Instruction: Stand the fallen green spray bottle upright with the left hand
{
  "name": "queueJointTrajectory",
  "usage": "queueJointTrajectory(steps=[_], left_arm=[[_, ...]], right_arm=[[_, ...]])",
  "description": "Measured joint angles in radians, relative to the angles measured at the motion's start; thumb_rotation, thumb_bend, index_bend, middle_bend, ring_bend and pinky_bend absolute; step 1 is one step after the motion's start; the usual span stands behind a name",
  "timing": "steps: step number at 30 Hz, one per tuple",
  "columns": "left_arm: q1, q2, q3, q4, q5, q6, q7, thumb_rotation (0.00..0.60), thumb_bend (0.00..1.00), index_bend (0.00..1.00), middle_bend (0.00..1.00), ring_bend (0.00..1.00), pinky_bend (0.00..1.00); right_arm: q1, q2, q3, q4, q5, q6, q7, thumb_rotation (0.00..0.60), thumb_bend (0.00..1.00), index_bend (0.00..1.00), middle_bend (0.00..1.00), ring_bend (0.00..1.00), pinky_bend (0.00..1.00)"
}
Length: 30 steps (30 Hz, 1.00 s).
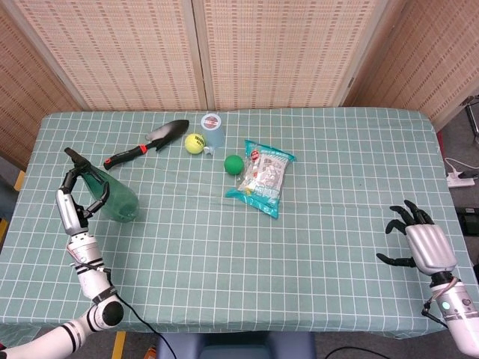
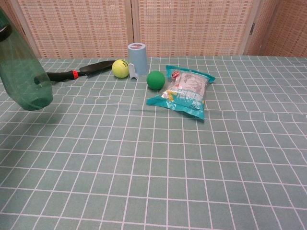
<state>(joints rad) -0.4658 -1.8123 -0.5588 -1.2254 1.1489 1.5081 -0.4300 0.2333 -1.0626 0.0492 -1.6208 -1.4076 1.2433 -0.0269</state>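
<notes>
The green spray bottle [image 1: 114, 200] is tilted at the table's left edge, its black nozzle up and to the left and its base down and to the right. My left hand [image 1: 75, 200] grips it around the neck and upper body. In the chest view the green spray bottle [image 2: 23, 76] leans at the far left with its base just above the cloth, and only a dark finger crosses its top. Near the table's front right corner my right hand [image 1: 418, 244] is held with fingers spread and holds nothing.
A black trowel with a red band [image 1: 146, 142] lies at the back left. Beside it are a yellow tennis ball [image 1: 194, 143], a pale blue cup [image 1: 212, 129], a green ball [image 1: 233, 164] and a snack bag [image 1: 263, 176]. The checked green tablecloth [image 1: 314, 247] covers the table.
</notes>
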Motion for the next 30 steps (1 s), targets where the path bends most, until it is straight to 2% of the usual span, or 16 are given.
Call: queueJointTrajectory(steps=[14, 30], left_arm=[[-0.02, -0.059, 0.003, 0.106, -0.009, -0.025, -0.088, 0.6, 0.28, 0.51, 0.42, 0.24, 0.15], [-0.003, -0.061, -0.01, 0.12, -0.056, -0.079, -0.14, 0.6, 0.27, 0.5, 0.41, 0.22, 0.15]], right_arm=[[-0.003, 0.002, 0.008, -0.011, 0.034, -0.015, 0.005, 0.6, 0.05, 0.46, 0.15, 0.0, 0.16], [-0.005, -0.002, 0.016, -0.025, 0.069, -0.024, -0.023, 0.6, 0.06, 0.46, 0.15, 0.0, 0.16]])
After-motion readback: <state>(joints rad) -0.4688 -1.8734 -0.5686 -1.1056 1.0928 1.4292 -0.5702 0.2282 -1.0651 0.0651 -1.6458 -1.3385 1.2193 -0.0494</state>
